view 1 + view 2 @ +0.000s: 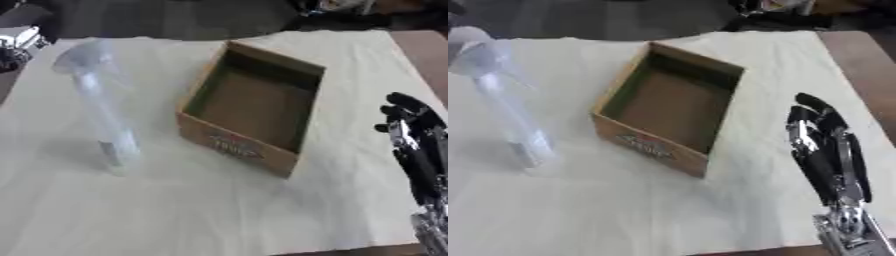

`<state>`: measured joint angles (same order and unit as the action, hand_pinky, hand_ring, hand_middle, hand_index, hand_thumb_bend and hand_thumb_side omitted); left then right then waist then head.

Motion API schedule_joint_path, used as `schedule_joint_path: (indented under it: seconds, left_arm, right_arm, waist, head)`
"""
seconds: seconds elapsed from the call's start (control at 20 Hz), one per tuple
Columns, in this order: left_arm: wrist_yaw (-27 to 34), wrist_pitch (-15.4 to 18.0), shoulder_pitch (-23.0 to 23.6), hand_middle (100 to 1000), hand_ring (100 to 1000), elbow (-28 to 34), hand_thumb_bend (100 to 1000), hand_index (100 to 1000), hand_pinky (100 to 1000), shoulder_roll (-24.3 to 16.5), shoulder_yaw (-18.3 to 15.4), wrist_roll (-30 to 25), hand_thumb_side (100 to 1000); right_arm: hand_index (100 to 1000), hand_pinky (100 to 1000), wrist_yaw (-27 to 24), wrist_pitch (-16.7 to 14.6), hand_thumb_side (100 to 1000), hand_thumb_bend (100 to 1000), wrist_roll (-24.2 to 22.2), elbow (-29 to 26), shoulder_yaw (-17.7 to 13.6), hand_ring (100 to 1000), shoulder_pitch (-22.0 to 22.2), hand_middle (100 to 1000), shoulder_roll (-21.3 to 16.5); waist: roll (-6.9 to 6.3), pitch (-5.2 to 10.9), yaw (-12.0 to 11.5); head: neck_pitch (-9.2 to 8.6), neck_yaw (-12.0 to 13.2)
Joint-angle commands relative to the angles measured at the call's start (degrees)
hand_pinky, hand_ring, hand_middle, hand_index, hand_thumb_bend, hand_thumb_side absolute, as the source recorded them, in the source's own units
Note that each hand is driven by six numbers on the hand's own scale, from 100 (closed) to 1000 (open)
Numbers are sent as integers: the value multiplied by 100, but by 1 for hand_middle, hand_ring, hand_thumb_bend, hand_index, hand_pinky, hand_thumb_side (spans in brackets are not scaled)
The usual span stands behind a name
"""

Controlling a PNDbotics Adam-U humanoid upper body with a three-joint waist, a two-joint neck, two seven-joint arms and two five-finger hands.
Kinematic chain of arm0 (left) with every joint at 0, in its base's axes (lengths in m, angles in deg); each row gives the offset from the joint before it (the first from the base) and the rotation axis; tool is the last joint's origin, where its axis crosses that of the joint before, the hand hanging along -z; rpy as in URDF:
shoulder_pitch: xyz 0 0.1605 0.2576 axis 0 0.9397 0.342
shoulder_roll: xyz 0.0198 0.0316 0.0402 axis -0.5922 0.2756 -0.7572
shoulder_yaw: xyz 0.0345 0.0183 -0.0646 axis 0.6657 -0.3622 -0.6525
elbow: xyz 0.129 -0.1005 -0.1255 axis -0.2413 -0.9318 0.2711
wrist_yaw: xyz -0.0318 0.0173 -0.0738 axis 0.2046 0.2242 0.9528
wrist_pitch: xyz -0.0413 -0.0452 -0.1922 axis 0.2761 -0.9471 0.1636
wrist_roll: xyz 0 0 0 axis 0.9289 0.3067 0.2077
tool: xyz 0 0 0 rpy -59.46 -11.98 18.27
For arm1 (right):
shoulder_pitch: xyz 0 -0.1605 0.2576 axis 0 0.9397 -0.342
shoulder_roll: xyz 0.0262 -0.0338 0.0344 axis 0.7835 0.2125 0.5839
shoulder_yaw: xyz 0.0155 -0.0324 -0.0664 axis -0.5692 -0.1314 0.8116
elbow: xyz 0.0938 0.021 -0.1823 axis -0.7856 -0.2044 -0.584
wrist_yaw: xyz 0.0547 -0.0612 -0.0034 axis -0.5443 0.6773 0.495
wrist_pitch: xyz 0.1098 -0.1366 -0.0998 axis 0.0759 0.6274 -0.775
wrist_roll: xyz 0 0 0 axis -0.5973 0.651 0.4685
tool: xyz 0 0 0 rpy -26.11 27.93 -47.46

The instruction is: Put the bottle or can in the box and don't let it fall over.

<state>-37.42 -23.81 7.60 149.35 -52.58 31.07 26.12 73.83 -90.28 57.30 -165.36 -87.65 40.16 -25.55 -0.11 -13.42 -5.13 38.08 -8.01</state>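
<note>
A clear plastic bottle [103, 107] stands upright on the white cloth, left of the box. The open cardboard box [254, 102] sits near the middle of the table with nothing in it. My right hand [826, 145] hovers at the lower right, to the right of the box, with its fingers partly curled and holding nothing. It is well apart from the bottle. My left hand shows only in part, at the far left corner.
A white cloth [219, 210] covers the table; its bare brown edge [859, 60] shows at the right. Objects lie beyond the far edge.
</note>
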Motion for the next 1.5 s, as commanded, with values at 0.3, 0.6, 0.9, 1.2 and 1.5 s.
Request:
schedule_joint_path:
  seconds: [0.3, 0.6, 0.9, 1.2, 1.5]
  left_arm:
    - [-8, 66, -314, 938, 811, -459, 162, 921, 979, 53, 101, -429, 763]
    - [-42, 84, -414, 940, 811, -684, 156, 920, 986, 206, 139, -589, 771]
    - [-332, 116, -515, 943, 815, -855, 150, 921, 995, 497, 137, -596, 757]
    - [-514, 170, -499, 946, 818, -1025, 138, 921, 1000, 716, 129, -612, 767]
    - [-489, 140, -502, 943, 815, -878, 135, 919, 1000, 666, -73, -382, 730]
  right_arm:
    - [818, 682, -45, 31, 615, 100, -9, -73, 16, 823, -43, 804, -66]
    - [817, 682, -52, 45, 611, 100, -9, -73, 17, 823, -50, 804, -50]
    - [817, 682, -64, 51, 607, 100, 8, -73, -4, 823, -28, 804, -45]
    - [816, 682, -80, 44, 605, 100, 4, -73, -10, 823, -12, 804, -51]
    - [815, 683, -77, 65, 607, 100, -2, -73, -7, 824, 14, 804, -27]
  waist:
    - [-17, 96, 14]
    - [-21, 89, 20]
    - [-15, 112, 1]
    - [-5, 147, -32]
    - [3, 152, -60]
  head:
    - [34, 30]
    - [48, 24]
    - [54, 26]
    - [39, -1]
    - [38, -35]
